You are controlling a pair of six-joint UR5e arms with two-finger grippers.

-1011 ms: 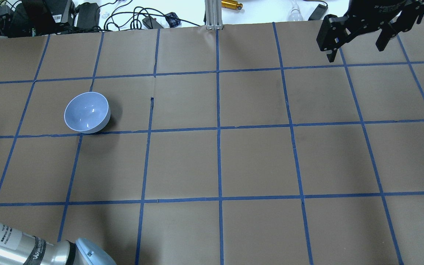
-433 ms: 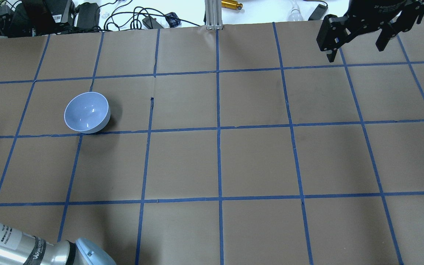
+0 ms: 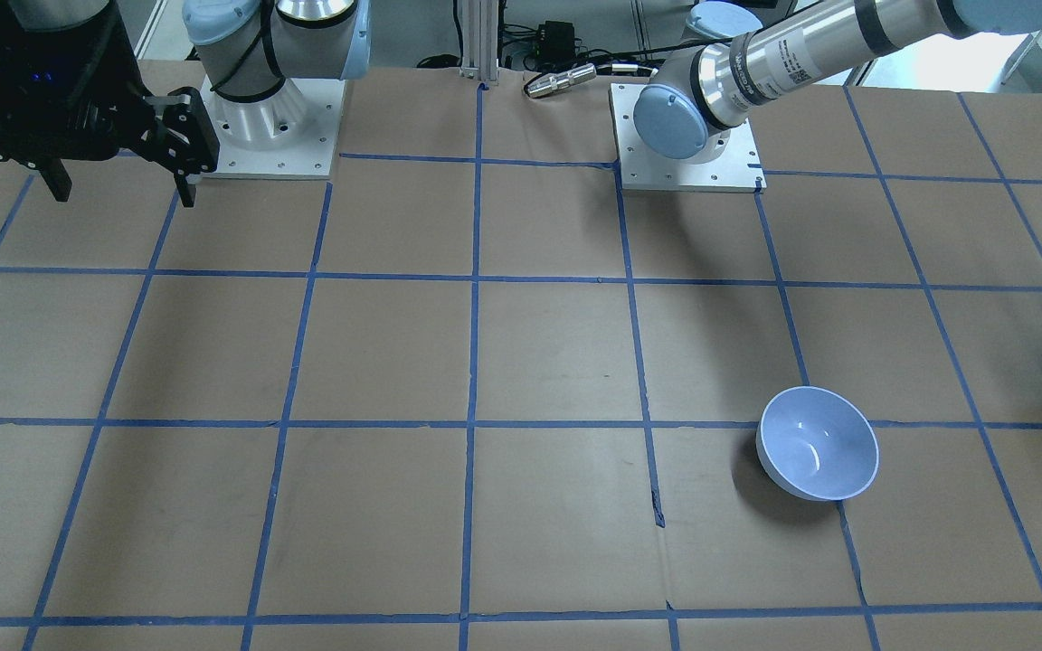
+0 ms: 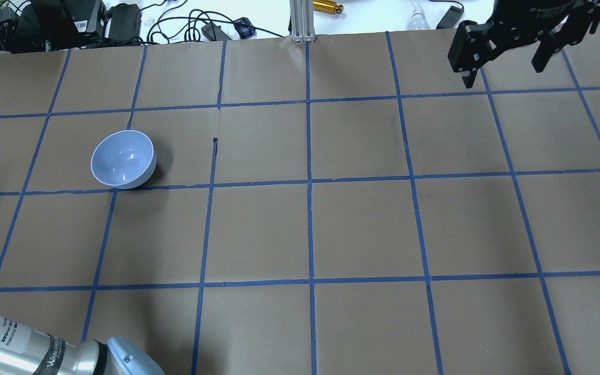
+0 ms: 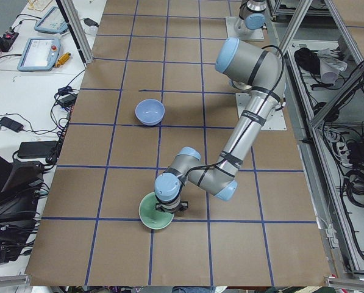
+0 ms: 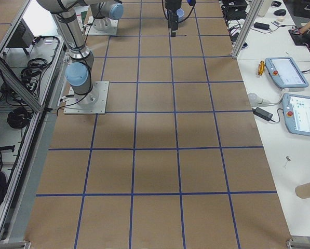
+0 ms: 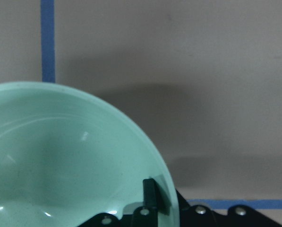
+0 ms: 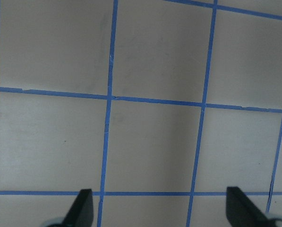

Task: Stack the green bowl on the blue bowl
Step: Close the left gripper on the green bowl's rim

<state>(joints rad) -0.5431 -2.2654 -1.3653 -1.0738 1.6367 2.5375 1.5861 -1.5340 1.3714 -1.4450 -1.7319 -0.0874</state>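
Grasp step, apparently: left end effector (image 5: pixel 167 207) straddles rim of green bowl (image 5: pixel 150 221), clamping cannot be told; right end effector (image 4: pixel 505 65) released, idle; next needs lift, carry onto blue bowl (image 4: pixel 122 165).

Brown table (image 5: pixel 84 146) gridded with blue tape, near left arm (image 5: pixel 250 116) folded low, left gripper (image 5: pixel 167 209) down at the green bowl (image 5: pixel 150 221) towards the near end, blue bowl (image 5: pixel 150 112) upright, well apart farther along, cluttered white bench (image 5: pixel 23 91) alongside.
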